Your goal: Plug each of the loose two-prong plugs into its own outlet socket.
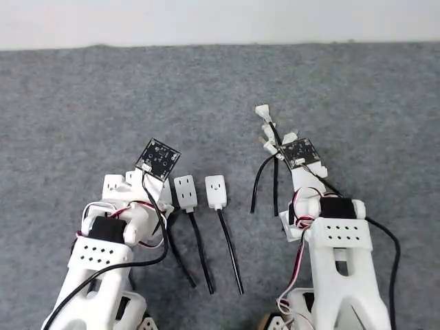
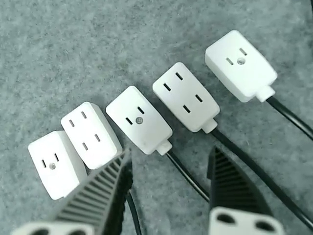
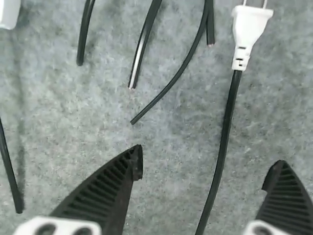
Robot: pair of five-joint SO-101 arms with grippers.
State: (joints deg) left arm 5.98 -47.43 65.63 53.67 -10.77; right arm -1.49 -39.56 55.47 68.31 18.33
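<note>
Left pincer (image 2: pixel 171 154) and right pincer (image 3: pixel 209 156) both gape wide, holding nothing; nothing plugged in yet.
Five vacant outlet sockets (image 2: pixel 139 122) lie just ahead of the left; a loose two-prong plug (image 3: pixel 249 24) lies ahead of the right, its cord (image 3: pixel 222 142) between the fingers. Every insertion seems left.

Prob. robotics lab bench: grey felt mat (image 1: pixel 82 103), bare white wall (image 1: pixel 206 20), white robot arms (image 1: pixel 340 268).
</note>
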